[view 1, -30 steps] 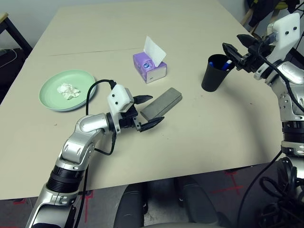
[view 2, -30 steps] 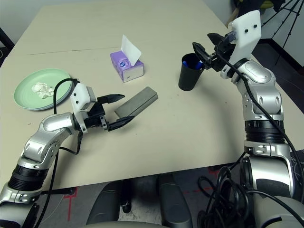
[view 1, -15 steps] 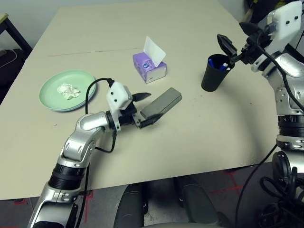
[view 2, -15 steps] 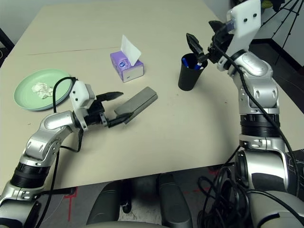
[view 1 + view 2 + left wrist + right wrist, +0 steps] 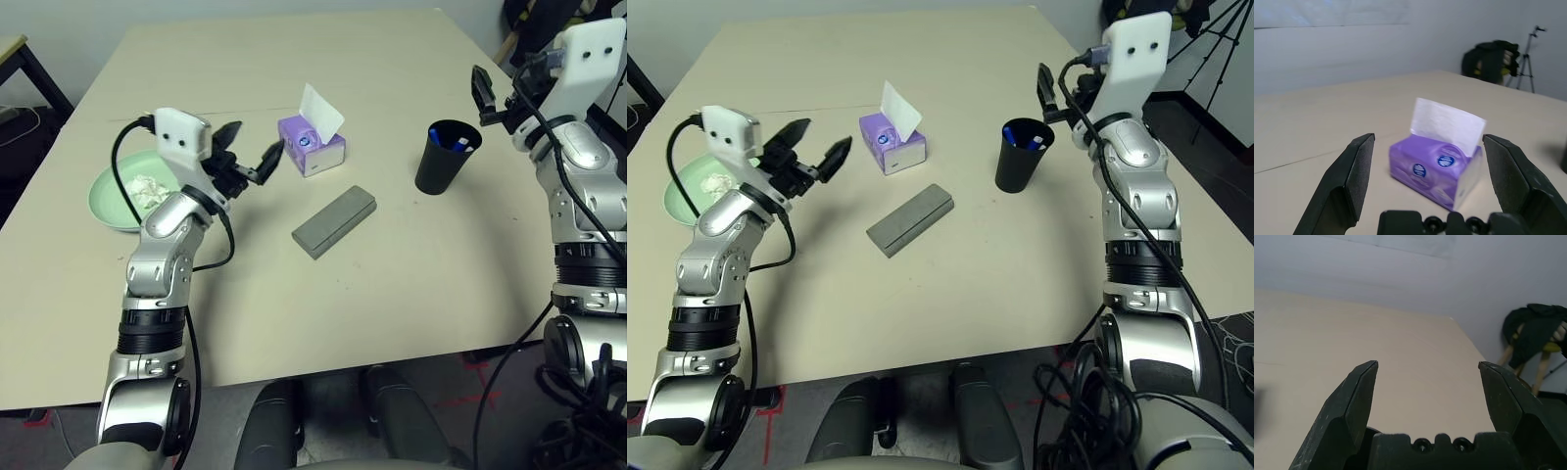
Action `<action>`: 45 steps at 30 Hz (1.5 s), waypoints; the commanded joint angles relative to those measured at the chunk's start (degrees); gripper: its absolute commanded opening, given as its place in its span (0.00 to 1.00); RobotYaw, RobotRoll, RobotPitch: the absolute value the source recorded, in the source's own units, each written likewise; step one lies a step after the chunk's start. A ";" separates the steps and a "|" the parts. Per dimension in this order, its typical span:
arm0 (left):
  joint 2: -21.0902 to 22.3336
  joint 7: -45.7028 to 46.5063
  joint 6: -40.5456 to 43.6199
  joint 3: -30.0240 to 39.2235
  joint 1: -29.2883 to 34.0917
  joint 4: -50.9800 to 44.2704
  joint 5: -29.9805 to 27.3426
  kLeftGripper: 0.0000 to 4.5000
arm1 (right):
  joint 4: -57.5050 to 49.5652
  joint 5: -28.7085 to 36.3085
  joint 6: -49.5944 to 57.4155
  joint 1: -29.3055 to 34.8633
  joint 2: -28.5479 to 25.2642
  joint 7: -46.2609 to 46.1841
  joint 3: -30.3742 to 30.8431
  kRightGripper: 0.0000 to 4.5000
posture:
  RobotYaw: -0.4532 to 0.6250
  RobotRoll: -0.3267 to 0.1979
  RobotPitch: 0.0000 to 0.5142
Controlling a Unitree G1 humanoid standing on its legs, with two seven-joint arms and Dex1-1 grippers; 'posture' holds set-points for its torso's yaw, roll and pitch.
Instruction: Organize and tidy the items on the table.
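Left eye view: the left tool [image 5: 257, 149] is up over the counter [image 5: 294, 323], its two fingers spread wide with nothing between them, between the green plate [image 5: 105, 199] and the purple tissue box [image 5: 315, 157]; the right tool [image 5: 1068, 93], likewise wide open and empty, is just beyond the black cup [image 5: 1019, 164]; the grey glasses case [image 5: 335, 221] lies flat and slantwise nearer the robot than the box, touching neither tool; the white tissue wad [image 5: 147, 191] sits in the plate, and blue-tipped pens [image 5: 434, 137] stand in the cup

The step in hand looks like the later part of the tidying, with the pens in the cup; the left tool seems placed between jobs, and if the tissue box is next, it calls for lowering the open fingers around its sides, clear of the raised sheet, which could crumple

Count: one tissue box, one glasses case, one cup, one tissue wad, one plate that I can make out, and at least two pens, the exact number hard to tell
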 commanded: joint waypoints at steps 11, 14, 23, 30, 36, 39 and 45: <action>-1.02 15.35 -4.19 6.27 8.22 -4.64 6.97 1.00 | 6.80 0.82 -7.89 8.17 0.48 -3.02 -5.92 1.00 | 0.39 0.62 0.15; -0.76 15.98 -4.53 7.06 11.42 -6.31 7.41 1.00 | 7.14 1.19 -8.58 9.47 0.64 -2.79 -6.30 1.00 | 0.39 0.62 0.16; -1.49 15.93 -6.10 6.73 22.03 -8.03 9.07 1.00 | 5.53 2.94 -9.28 14.82 2.88 0.41 -5.47 1.00 | 0.41 0.62 0.18; -1.94 16.11 -6.63 6.99 24.97 -7.37 9.38 1.00 | 5.79 5.21 -10.32 18.13 3.70 3.18 -6.77 1.00 | 0.42 0.62 0.18; -2.31 16.47 -6.28 7.35 25.02 -7.13 9.12 1.00 | 6.31 5.83 -12.86 22.33 3.56 4.34 -7.31 1.00 | 0.42 0.62 0.18; -2.29 17.10 -6.60 7.70 25.47 -6.92 9.65 1.00 | 6.56 6.30 -13.34 23.19 3.52 4.27 -7.77 1.00 | 0.42 0.62 0.17; -2.80 17.04 -5.99 8.19 26.78 -6.69 8.36 1.00 | 9.63 5.99 -16.11 23.34 3.19 4.85 -8.15 1.00 | 0.41 0.62 0.15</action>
